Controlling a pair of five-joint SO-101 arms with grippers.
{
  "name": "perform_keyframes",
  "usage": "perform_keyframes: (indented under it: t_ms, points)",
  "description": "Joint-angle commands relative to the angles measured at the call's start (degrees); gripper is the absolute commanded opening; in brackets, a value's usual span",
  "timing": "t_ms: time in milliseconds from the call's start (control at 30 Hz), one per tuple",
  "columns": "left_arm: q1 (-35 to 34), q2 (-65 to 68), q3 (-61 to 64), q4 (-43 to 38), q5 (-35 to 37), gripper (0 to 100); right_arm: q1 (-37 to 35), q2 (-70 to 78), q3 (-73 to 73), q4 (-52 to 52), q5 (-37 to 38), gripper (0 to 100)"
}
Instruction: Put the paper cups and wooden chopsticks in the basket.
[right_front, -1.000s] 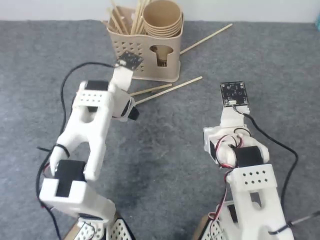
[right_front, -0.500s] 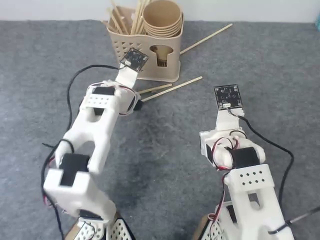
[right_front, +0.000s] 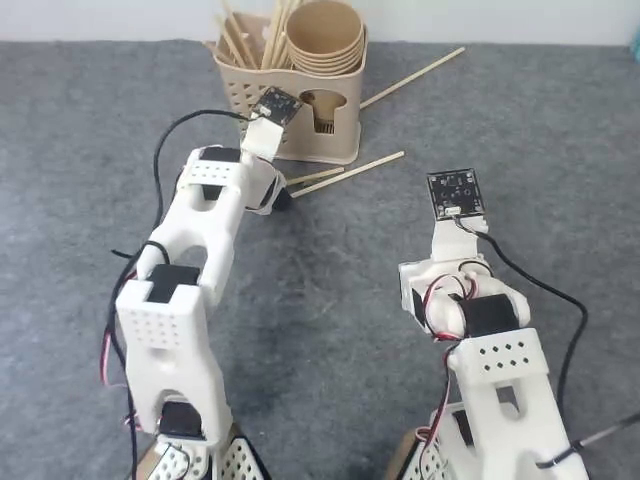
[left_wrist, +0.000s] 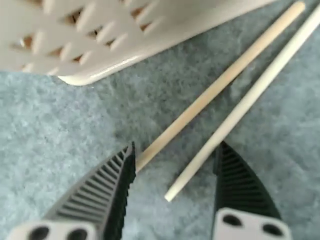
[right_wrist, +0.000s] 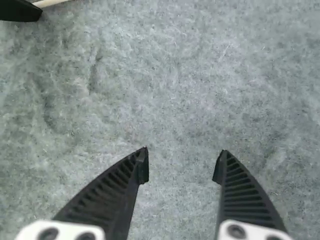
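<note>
Just in front of the basket (right_front: 335, 125), the left gripper (left_wrist: 176, 150) has slid forward this last second; it's spread open, straddling the near ends of two chopsticks (left_wrist: 240, 107) lying there; a pinch looks next; right gripper (right_wrist: 182, 155), well back from the basket, gapes too; paper cups (right_front: 325, 40) already inside.

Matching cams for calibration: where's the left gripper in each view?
High view: left gripper in front of the basket, at the chopsticks' near ends.
Left wrist view: gripper open, two chopstick ends between its fingers.
Right wrist view: one dark finger, far across the mat.
Shared landmark: those chopstick ends.
</note>
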Motion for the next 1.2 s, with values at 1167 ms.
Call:
perform_keyframes:
  t_ms: [1167]
  points:
    - [13.63,-28.40,5.49,38.15,-12.48,1,0.31,-1.45,-0.18,-1.19,-0.79,22.3]
